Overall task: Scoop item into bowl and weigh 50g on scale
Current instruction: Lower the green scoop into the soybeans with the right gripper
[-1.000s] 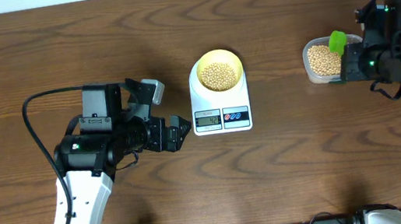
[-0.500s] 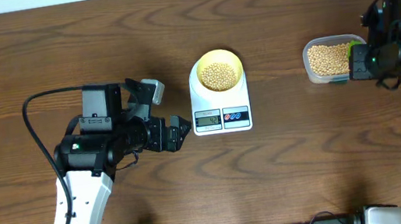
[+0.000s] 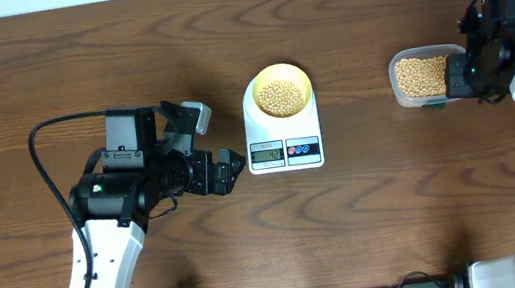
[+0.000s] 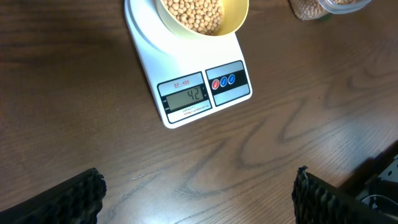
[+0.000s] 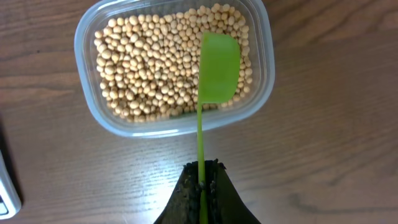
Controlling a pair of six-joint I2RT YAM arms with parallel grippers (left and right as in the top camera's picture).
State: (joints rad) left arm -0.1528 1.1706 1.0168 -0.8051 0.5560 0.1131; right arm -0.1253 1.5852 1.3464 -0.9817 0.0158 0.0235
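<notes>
Beans [image 5: 149, 68] in one clear tub [image 5: 84, 37] lie under the single green scoop [image 5: 219, 68], its handle clamped in the right claw [image 5: 202, 186]; more fill one yellow bowl [image 3: 300, 75] on one scale [image 3: 284, 150], left of it. Left claw [image 4: 196, 190] gapes empty, fingers [image 4: 81, 199] cut off at the frame edge.

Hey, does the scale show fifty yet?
No, the display on the scale reads 42, with the yellow bowl of beans sitting on it.

One scale [image 3: 283, 136], one bowl [image 3: 278, 68], one tub [image 5: 143, 128], one green scoop [image 5: 219, 68], countless beans [image 5: 149, 68].
</notes>
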